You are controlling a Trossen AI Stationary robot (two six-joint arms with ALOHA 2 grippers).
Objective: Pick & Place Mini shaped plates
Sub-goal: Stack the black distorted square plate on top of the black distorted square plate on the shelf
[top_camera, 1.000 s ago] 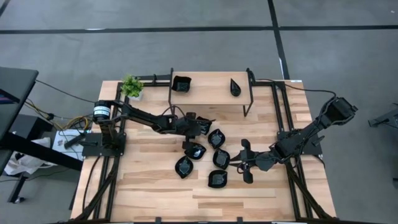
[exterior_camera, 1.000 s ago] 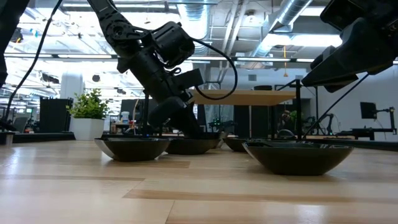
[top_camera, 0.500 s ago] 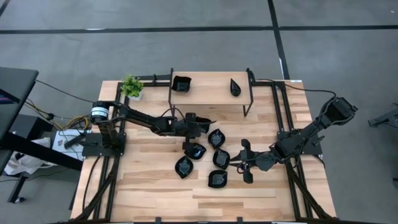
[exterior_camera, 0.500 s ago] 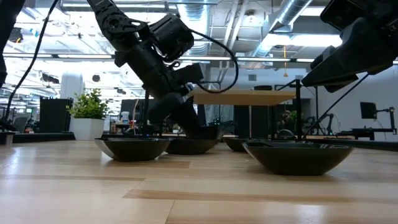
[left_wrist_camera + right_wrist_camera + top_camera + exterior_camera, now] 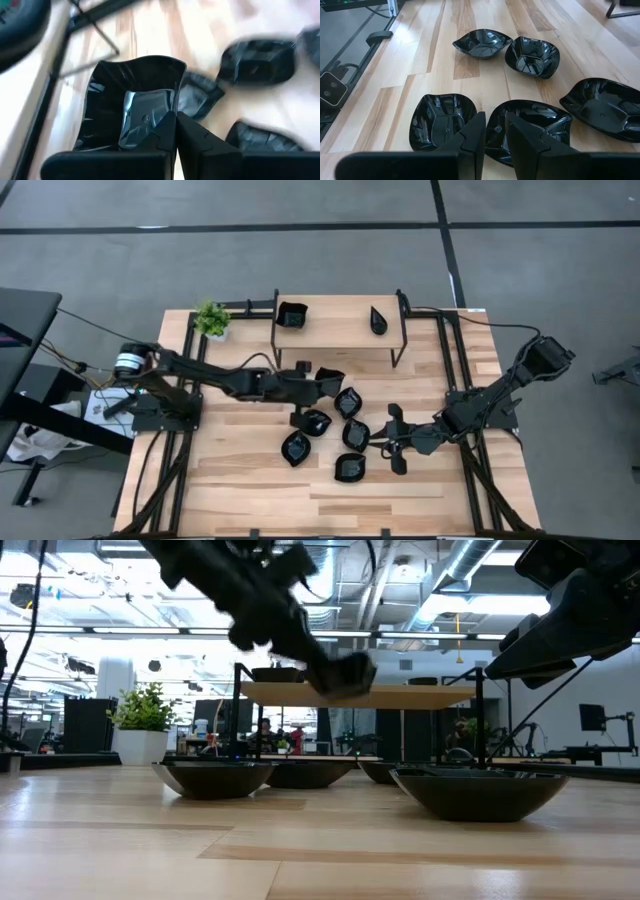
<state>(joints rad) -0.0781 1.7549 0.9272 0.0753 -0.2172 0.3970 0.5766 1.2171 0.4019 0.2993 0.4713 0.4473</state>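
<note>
Our left gripper is clamped on 1 square plate, lifted just in front of the shelf; right gripper waits, fingers slightly apart.

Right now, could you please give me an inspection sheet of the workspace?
Surface: wooden table, with a raised shelf.
Job's things: five black plates on the table, two on the shelf.
Clutter: potted plant at a back corner.
Grippers: left pincer shut on a black square plate, lifted clear; right pincer raised beside the plates, fingers slightly apart, holding nothing.
Cables: black cables along the table frame.
Surroundings: grey floor, open office beyond.
</note>
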